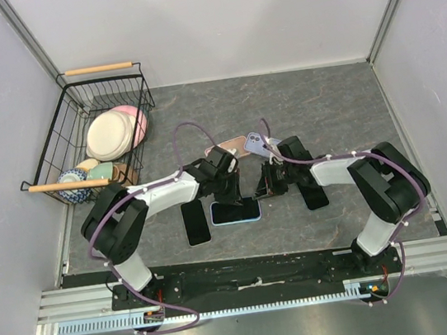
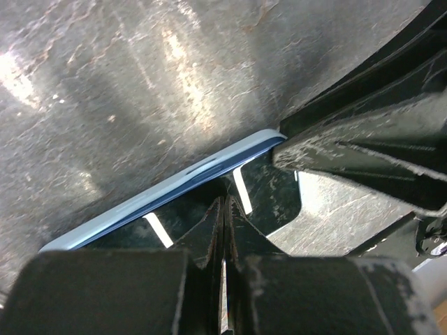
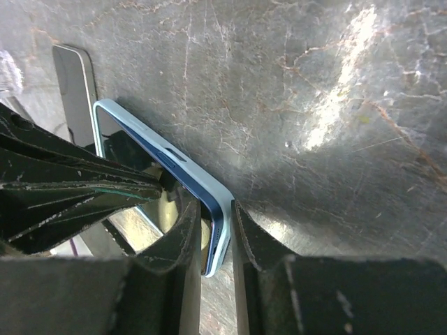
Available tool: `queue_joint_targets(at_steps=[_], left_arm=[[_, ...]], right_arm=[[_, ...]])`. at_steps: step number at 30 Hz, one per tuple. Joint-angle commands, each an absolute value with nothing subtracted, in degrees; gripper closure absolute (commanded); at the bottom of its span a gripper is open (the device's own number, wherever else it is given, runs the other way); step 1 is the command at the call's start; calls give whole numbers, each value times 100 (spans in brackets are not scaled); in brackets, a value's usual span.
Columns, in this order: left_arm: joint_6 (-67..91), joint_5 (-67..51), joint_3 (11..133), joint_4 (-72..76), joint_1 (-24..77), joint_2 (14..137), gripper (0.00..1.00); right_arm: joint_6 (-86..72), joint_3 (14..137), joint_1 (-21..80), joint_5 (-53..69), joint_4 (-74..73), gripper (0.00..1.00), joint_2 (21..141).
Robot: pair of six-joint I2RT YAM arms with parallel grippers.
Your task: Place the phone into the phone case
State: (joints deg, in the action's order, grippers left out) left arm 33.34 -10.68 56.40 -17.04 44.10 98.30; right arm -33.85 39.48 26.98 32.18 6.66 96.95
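One phone (image 1: 234, 211) in one blue case (image 3: 183, 167), mid-table (image 1: 323, 103), between two grippers.
Left gripper (image 2: 223, 216) fully closed, tips on phone; right gripper (image 3: 215, 237) pinches case rim. Two dark phones (image 1: 195, 222) flank it, two pastel phones (image 1: 233, 146) behind, one basket (image 1: 63, 148) far left.

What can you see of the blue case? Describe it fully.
The case is light blue and looks like smooth plastic, with rounded corners and button bumps on its side. It lies on the table with a dark, glossy phone inside, screen up. The shut left gripper presses on the screen; the right gripper pinches one corner.
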Motion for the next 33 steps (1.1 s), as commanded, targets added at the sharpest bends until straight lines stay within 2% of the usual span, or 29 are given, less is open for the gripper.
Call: queue_joint_targets(at_steps=[1,15,25,33], left_arm=[[3120,-844,5818,-1978,4517,10265,98],[3304,-897,6346,-2109,4729,10977,98],[3261,-571,6811,-2654,4895,11232,98],[3234,-431,6820,-2716,4896,11206,98]], right_arm=[[-2751,3929,3190,1284,-738,80,10160],[-2962,4288,3691,-166,-1371,82,10643],[-3111,4632,4236,-1274,-2118,78,10907],[-3085,4553,4280,-1011,-2039,75,10575]])
